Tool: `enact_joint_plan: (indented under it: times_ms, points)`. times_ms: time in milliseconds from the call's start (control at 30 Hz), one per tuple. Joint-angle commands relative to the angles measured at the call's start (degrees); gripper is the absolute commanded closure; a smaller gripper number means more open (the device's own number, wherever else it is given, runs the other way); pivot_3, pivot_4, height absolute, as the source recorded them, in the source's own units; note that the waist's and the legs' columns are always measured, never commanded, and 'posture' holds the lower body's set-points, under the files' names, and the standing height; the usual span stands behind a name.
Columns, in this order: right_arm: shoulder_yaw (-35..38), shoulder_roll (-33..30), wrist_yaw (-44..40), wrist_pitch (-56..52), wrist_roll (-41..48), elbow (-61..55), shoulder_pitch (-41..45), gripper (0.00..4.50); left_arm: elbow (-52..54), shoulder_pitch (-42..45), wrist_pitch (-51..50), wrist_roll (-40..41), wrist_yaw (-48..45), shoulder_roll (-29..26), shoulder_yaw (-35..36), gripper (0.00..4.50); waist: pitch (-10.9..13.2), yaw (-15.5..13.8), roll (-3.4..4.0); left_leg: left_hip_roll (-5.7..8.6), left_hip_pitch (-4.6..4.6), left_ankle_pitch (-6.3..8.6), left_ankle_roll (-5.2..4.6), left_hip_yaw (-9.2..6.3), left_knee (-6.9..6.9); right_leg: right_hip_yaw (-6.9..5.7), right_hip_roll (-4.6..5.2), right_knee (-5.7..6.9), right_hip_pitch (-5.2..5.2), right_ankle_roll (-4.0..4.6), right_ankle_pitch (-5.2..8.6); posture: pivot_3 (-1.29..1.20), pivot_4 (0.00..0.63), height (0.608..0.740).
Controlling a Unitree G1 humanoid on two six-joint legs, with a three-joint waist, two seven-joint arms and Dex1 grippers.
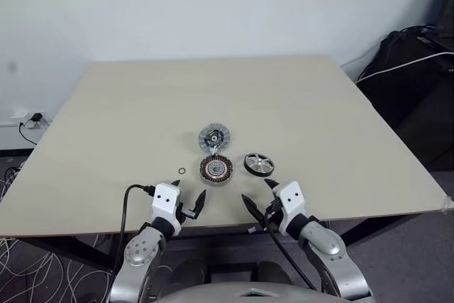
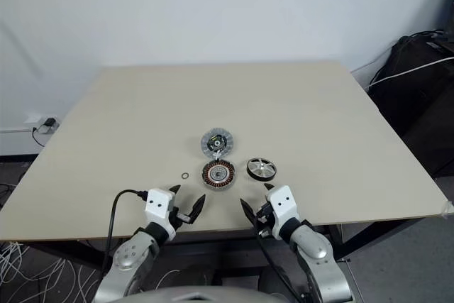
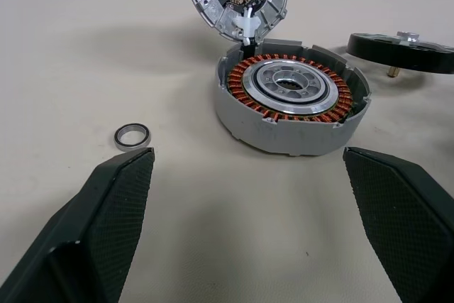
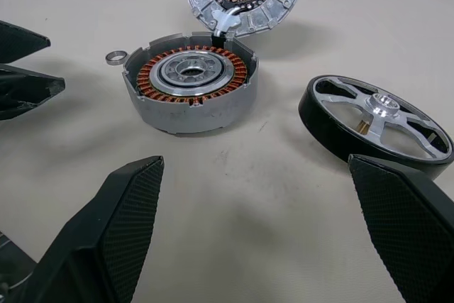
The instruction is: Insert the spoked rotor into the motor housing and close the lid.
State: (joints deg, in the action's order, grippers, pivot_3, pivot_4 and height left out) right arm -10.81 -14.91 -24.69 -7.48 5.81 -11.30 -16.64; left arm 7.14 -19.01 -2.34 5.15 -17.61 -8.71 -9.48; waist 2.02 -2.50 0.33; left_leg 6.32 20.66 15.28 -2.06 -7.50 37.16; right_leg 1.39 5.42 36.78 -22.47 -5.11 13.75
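Closest to the robot, at the near edge of the table [image 1: 106, 118], both arms hang side by side with nothing in them: the left gripper [image 1: 186, 196] has its two black fingers spread wide, and the right gripper [image 1: 259, 193] stands just as wide, both aimed in toward the middle of the table. Just beyond them sits the motor housing [image 1: 216, 169], open side up, its copper windings circling a silver centre. The spoked rotor [image 1: 259, 163] lies beside it on the robot's right, near but apart, tilted on its shaft with its black rim and shiny hub showing. A tiny loose ring [image 1: 181, 171] rests on the left of the housing, a little apart from it. Farthest is the lid [image 1: 215, 137], tilted up against the housing's far edge with its inner face toward the robot; in the wrist views a white piece seems to link the two. From where I stand, the rotor looks the trickiest part: it lies low and its rim is smooth, so fingers closing off-centre could skid it away or tip it. A right arm reaching in carelessly might nudge the housing and drop the propped lid shut too soon. The small ring could also be swept off by the left fingers.
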Motion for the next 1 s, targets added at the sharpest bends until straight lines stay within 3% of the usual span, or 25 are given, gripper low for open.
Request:
enact_joint_plan:
  times_ms: [33, 467, 733, 1000]
  points:
    - [0.08, 0.46, 0.05, 1.91, -0.07, -0.16, 1.04, 0.01, 2.77, 0.7, 0.25, 0.09, -0.05, -0.17, 0.31, 0.0, 0.0, 0.0, 0.0, 0.0, 0.0, 0.0, 0.0, 0.0, 0.0, 0.0, 0.0, 0.0, 0.0, 0.0, 0.0, 0.0, 0.0, 0.74]
    - [0.07, 0.46, -0.02, 2.66, -0.14, 0.35, 0.78, 0.01, 2.31, 1.26, -0.77, 0.08, 2.05, 0.69, 1.29, 0.0, 0.0, 0.0, 0.0, 0.0, 0.0, 0.0, 0.0, 0.0, 0.0, 0.0, 0.0, 0.0, 0.0, 0.0, 0.0, 0.0, 0.0, 0.74]
    - [-0.02, 0.79, -0.09, 2.7, -0.06, 0.91, 1.25, 0.01, -2.15, 8.54, -8.11, -3.44, 10.82, 3.06, 4.6, 0.0, -0.04, -0.03, -0.01, 0.0, -0.03, -0.01, 0.01, 0.0, 0.06, 0.0, -0.03, 0.04, 0.03, -0.22, -0.13, 0.0, 0.0, 0.74]
    - [0.33, 1.24, 0.24, 2.96, -0.17, 1.07, 1.06, 0.01, -7.76, 15.65, -15.19, -3.29, 11.52, 3.95, 5.48, 0.0, -0.05, 0.02, -0.05, 0.02, -0.03, -0.01, 0.01, -0.01, 0.05, 0.0, -0.04, 0.03, 0.0, -0.34, -0.21, 0.0, 0.0, 0.74]
